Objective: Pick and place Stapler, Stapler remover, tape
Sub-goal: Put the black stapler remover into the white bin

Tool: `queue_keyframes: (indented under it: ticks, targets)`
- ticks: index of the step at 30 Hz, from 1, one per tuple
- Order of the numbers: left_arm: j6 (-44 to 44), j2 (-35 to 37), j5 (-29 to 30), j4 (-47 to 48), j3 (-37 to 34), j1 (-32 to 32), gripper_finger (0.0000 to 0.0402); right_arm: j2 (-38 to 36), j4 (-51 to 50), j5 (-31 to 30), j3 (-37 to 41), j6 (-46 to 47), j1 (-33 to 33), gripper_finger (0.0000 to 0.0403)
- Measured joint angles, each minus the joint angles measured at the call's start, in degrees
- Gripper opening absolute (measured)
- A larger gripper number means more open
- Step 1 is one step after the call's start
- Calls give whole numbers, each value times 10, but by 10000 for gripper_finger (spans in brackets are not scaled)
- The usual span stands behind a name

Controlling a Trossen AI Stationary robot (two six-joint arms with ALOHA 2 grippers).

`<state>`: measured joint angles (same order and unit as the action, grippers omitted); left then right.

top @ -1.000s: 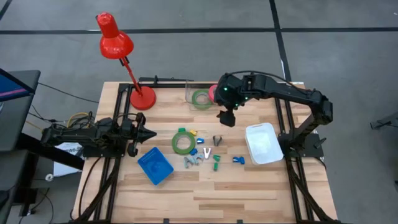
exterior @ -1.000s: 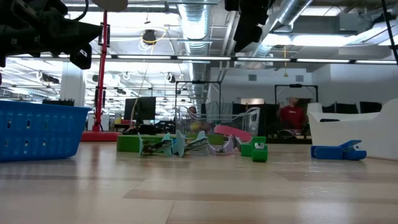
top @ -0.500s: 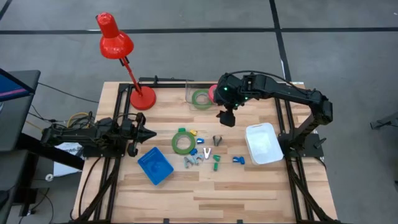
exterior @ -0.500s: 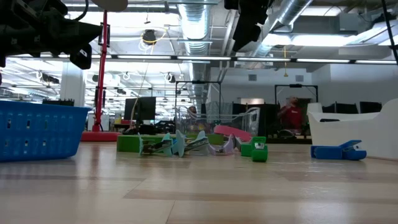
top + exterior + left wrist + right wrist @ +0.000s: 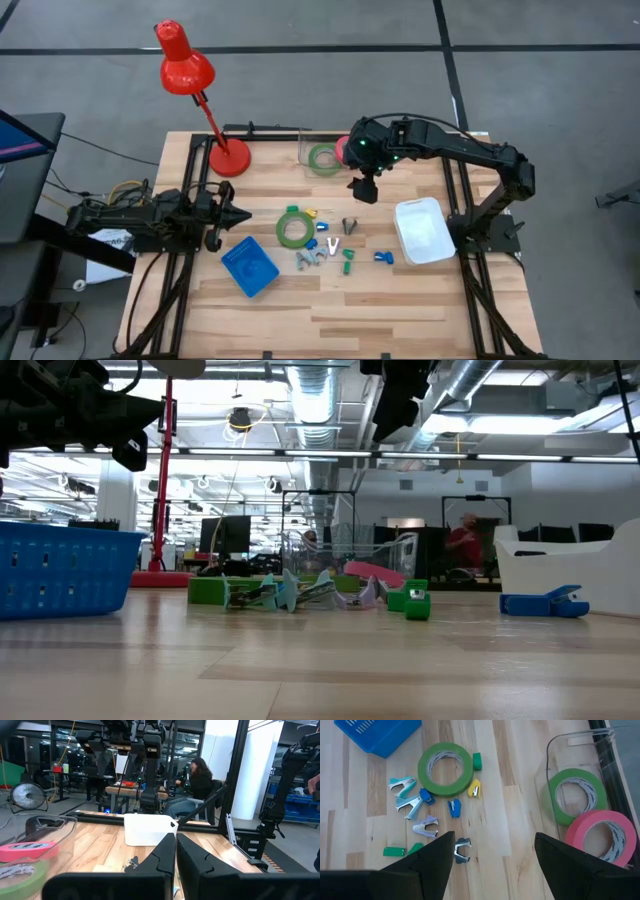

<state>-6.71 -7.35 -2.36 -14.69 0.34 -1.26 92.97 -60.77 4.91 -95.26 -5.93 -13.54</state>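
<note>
The left gripper (image 5: 243, 214) is parked at the table's left edge, jaws closed on nothing. One green tape (image 5: 294, 227) lies mid-table, ringed closely by small staplers and removers (image 5: 412, 805). The other green tape (image 5: 577, 795) and the pink tape (image 5: 602, 836) are seen in a clear tray (image 5: 307, 143) at the far edge. The right gripper (image 5: 363, 188) hangs above, jaws wide, nothing held. On descent, neighbouring pieces could be knocked aside or two caught together.

The pink tape (image 5: 601, 836) lies near the right wrist picture's edge. In the high view, the right arm (image 5: 440, 148) covers most of it.
</note>
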Motion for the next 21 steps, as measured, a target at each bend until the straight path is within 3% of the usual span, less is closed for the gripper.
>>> queue_keyframes:
  ticks: [11, 21]
  targets:
    - [0, 0, 0, 0, 0, 0, 8, 0, 0, 2, 0, 0, 0, 265]
    - [0, 0, 0, 0, 0, 0, 8, 0, 0, 63, 0, 43, 0, 265]
